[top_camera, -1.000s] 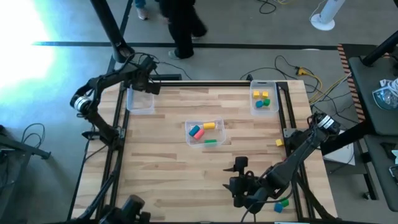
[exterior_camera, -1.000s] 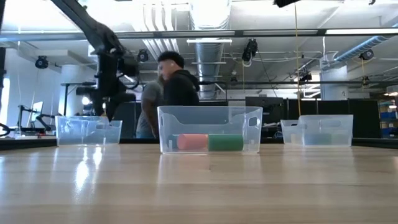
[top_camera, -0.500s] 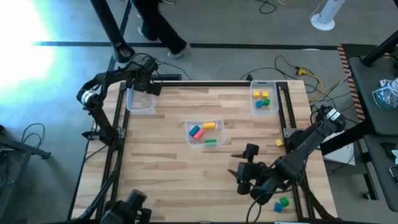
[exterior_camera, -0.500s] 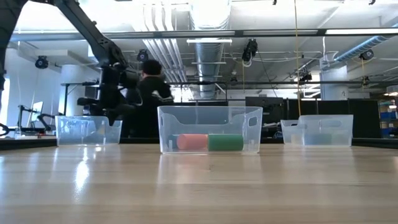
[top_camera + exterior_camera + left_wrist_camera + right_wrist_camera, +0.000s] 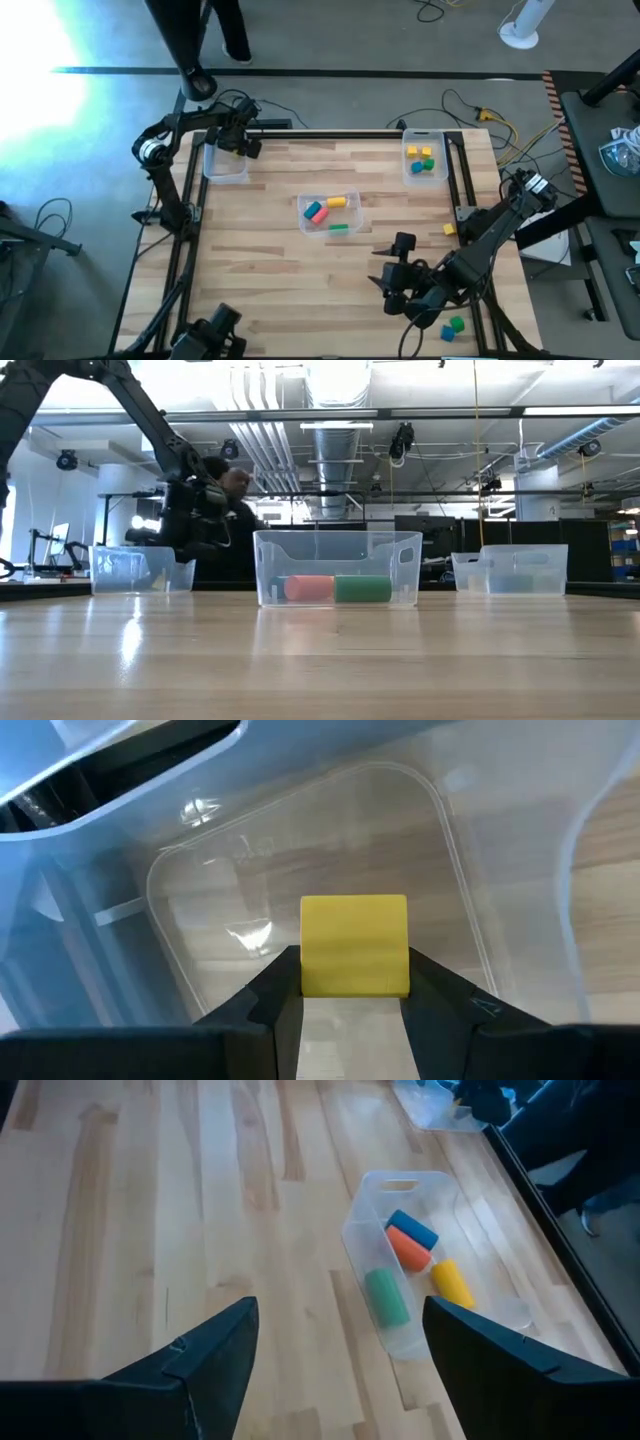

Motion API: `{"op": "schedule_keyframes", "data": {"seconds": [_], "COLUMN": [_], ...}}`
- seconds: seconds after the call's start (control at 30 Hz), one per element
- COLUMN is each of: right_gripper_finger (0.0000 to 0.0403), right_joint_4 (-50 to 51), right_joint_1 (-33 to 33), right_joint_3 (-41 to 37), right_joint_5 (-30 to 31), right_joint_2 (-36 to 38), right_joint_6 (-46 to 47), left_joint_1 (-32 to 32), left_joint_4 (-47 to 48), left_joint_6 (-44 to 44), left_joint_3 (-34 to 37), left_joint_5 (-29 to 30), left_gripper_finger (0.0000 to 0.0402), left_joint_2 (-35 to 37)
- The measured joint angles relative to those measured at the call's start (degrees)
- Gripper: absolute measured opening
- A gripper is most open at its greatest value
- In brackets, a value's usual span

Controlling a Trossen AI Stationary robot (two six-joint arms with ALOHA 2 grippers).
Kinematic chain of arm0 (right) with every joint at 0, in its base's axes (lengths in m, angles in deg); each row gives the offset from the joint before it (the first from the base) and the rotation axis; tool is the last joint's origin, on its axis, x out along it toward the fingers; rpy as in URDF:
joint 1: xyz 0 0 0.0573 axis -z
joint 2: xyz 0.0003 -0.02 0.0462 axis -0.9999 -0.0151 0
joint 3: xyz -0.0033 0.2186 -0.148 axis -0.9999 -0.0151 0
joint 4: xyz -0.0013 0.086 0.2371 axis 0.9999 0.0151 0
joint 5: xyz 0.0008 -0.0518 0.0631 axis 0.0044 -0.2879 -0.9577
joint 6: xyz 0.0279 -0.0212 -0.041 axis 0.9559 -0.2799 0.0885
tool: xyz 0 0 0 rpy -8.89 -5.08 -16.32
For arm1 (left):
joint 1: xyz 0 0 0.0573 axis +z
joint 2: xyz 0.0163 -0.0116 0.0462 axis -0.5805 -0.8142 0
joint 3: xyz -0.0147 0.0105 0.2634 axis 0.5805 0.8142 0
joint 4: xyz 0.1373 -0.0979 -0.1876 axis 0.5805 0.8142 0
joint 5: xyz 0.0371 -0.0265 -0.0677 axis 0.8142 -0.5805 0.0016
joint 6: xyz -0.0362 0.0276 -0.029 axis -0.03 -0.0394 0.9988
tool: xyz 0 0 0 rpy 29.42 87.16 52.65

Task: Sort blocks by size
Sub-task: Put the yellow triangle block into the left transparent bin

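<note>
Yellow block [image 5: 354, 944] sat pinched between the fingers of the left gripper [image 5: 243, 143], and the relation that mattered was plain: the block hung directly above the open left bin [image 5: 225, 163], with that bin's bare floor showing right behind it in the left wrist view. Judged from this, the next move needed only a release, or a short lowering first, since nothing lay between block and bin. The left arm reached across the bin's far edge, its wrist bent so the fingers pointed down into it. Measured from that same bin, the middle bin [image 5: 329, 212] stood well apart toward the table's centre and held four long blocks in blue, red, yellow and green; the right bin [image 5: 425, 158] stood farther still along the same far edge, with small blocks inside. Three blocks lay loose: a yellow one about halfway along the right side, and a green and blue pair at the opposite corner, farthest from the left bin. Near them the right gripper [image 5: 392, 283] hovered with fingers spread wide and nothing between them.
</note>
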Motion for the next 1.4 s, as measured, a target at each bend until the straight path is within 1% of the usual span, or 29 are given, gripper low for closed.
{"op": "schedule_keyframes", "data": {"seconds": [0.07,0.17,0.23,0.3,0.37,0.47,0.6,0.7,0.87,0.93,1.03,1.1,1.17,1.2,1.27,1.33,1.4], "right_gripper_finger": [0.0276,0.0283,0.0289,0.0295,0.0299,0.0297,0.0291,0.0287,0.0286,0.0285,0.0287,0.0288,0.0291,0.0294,0.0299,0.0305,0.0309], "right_joint_4": [0.0,0.0,0.5,2.5,7.1,17.0,32.6,40.8,42.0,41.7,41.6,41.6,41.1,40.3,36.6,32.5,31.3], "right_joint_1": [0.0,0.0,0.0,0.3,1.1,3.6,8.7,13.3,20.7,23.3,25.3,25.2,24.7,24.6,24.6,25.0,26.1], "right_joint_3": [0.0,0.0,0.2,1.2,2.8,5.5,6.7,4.7,-2.9,-6.1,-11.4,-15.3,-19.1,-20.6,-23.7,-26.2,-28.5], "right_joint_5": [-0.3,-2.7,-3.0,-3.2,-3.7,-5.9,-12.7,-19.1,-31.0,-34.7,-38.0,-40.4,-40.8,-41.3,-44.1,-46.2,-46.6], "right_joint_2": [0.1,0.2,0.3,0.4,0.5,1.0,1.4,1.6,0.7,-0.6,-2.5,-3.8,-5.3,-6.0,-6.8,-7.5,-8.3], "right_joint_6": [-0.1,-0.5,-0.5,0.1,1.5,5.5,12.8,15.2,2.9,-1.3,-6.7,-10.2,-12.8,-13.7,-15.3,-17.7,-19.6], "left_joint_1": [-0.2,-0.8,-1.4,-1.9,-2.2,-2.4,-3.4,-5.9,-12.6,-16.8,-25.1,-32.2,-40.3,-44.3,-53.7,-64.6,-75.1], "left_joint_4": [0.0,0.1,0.1,0.6,2.1,6.8,13.6,14.1,12.1,10.1,7.5,6.2,2.8,0.8,-4.5,-12.1,-20.1], "left_joint_6": [-0.1,-0.3,-0.3,-0.3,-0.2,0.0,1.5,2.5,4.3,5.1,5.4,7.2,10.4,12.1,15.7,17.3,16.9], "left_joint_3": [0.0,0.0,-0.1,-0.3,-0.3,-0.3,-0.2,0.7,2.2,3.4,6.1,8.3,11.0,12.4,15.2,18.5,21.7], "left_joint_5": [0.0,0.0,0.0,0.1,0.3,0.7,3.4,4.7,6.2,6.3,6.2,6.4,7.6,8.7,12.5,17.5,23.3], "left_gripper_finger": [0.0117,0.0121,0.0153,0.0199,0.0239,0.0271,0.0278,0.0272,0.0262,0.0259,0.0253,0.0248,0.0242,0.0239,0.0234,0.0232,0.0232], "left_joint_2": [0.1,0.3,0.5,0.7,0.9,1.6,4.6,9.9,20.8,25.9,33.6,38.4,42.6,44.5,47.8,49.7,49.9]}}
